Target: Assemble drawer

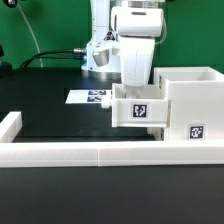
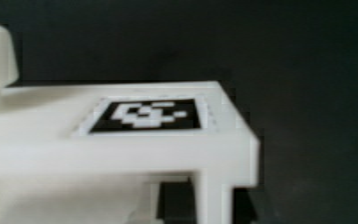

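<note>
The gripper (image 1: 137,88) is gripping 1 tagged tray (image 1: 139,108) beside the housing (image 1: 192,108); the border rail (image 1: 90,153) is lying at 6 o'clock.

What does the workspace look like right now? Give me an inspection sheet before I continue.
Surface: black table top, bounded by a white border rail.
Job's things: drawer housing at the exterior view's right; small tagged tray beside it, under the arm, apparently partly in the housing's opening.
Clutter: nothing seen.
Grippers: gripper sits low over the tray; jaws closed on the tray.
Cables: black cable trailing behind the arm's base.
Surroundings: marker board flat on the table; green backdrop behind.
</note>
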